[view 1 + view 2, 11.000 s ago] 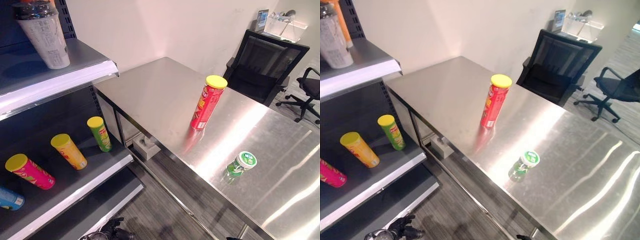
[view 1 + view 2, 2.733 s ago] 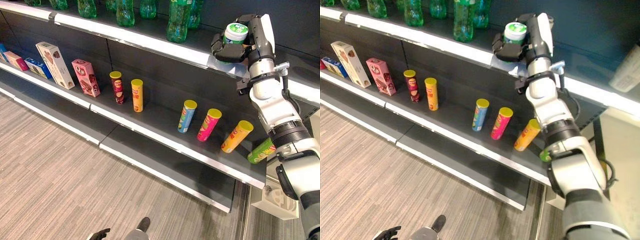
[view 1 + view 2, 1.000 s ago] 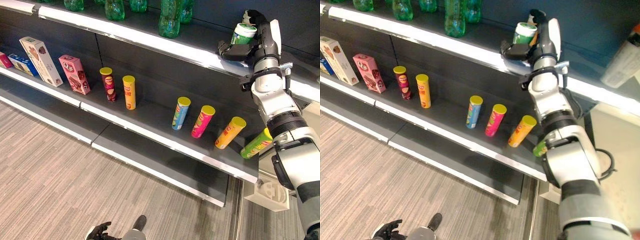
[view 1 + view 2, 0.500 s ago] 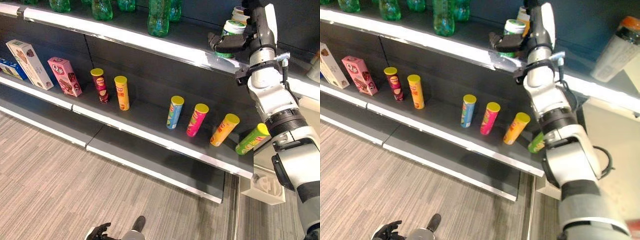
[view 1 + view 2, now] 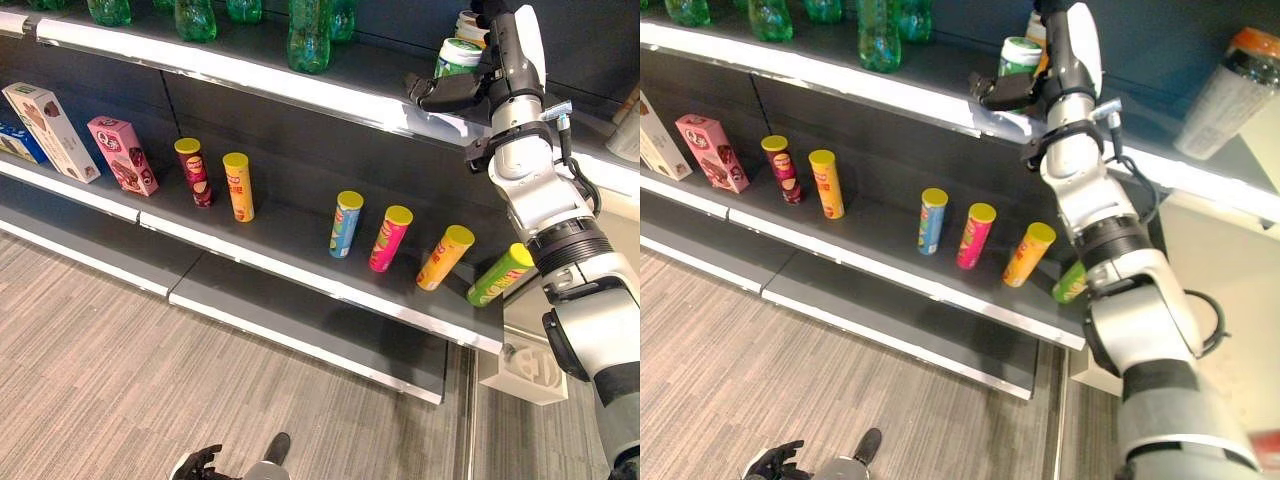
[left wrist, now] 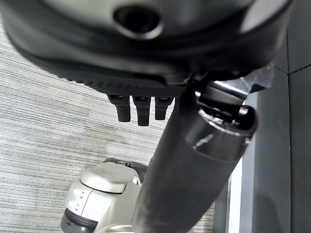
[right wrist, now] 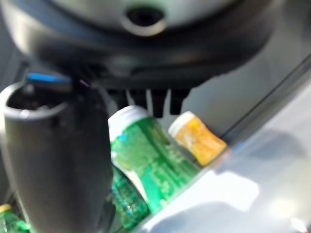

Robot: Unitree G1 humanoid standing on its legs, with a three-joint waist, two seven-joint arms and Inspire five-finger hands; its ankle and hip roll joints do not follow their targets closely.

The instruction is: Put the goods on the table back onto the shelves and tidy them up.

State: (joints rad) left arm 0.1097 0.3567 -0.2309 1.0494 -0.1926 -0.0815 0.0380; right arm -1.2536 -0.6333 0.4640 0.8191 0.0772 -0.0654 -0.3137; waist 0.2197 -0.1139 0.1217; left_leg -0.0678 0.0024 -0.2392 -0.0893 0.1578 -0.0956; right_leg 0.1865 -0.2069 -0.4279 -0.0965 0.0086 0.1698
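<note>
The small green bottle point(image 5: 456, 62) with its white cap stands upright on the upper shelf point(image 5: 300, 90), near the front edge, its green label glossy and patterned with lighter green as the right wrist view shows it point(image 7: 146, 160). Right beside it, further back, sits an orange bottle with a pale cap point(image 7: 197, 137). The right hand point(image 5: 455, 92) is raised to the shelf edge in front of the green bottle, dark fingers stretched out and loose, thumb standing apart, nothing gripped; whether a fingertip touches the bottle I cannot tell. The left hand point(image 6: 138, 109) hangs low over the grey wood-grain floor point(image 5: 120, 370), its short dark fingers showing in a row, straight, holding nothing. On the lower dark shelf point(image 5: 300, 270), tall cylindrical cans with yellow lids line up: a dark red can point(image 5: 193, 172) and a yellow can point(image 5: 238, 186) upright, a blue can point(image 5: 345, 224) and a pink can point(image 5: 389, 238) leaning slightly, an orange can point(image 5: 443, 257) and a green can point(image 5: 499, 274) tilted more steeply. Further left stand a pink box point(image 5: 122, 155) and a white box point(image 5: 46, 117). Large green plastic bottles point(image 5: 308, 35) stand along the upper shelf, whose edge is bright metal strip.
</note>
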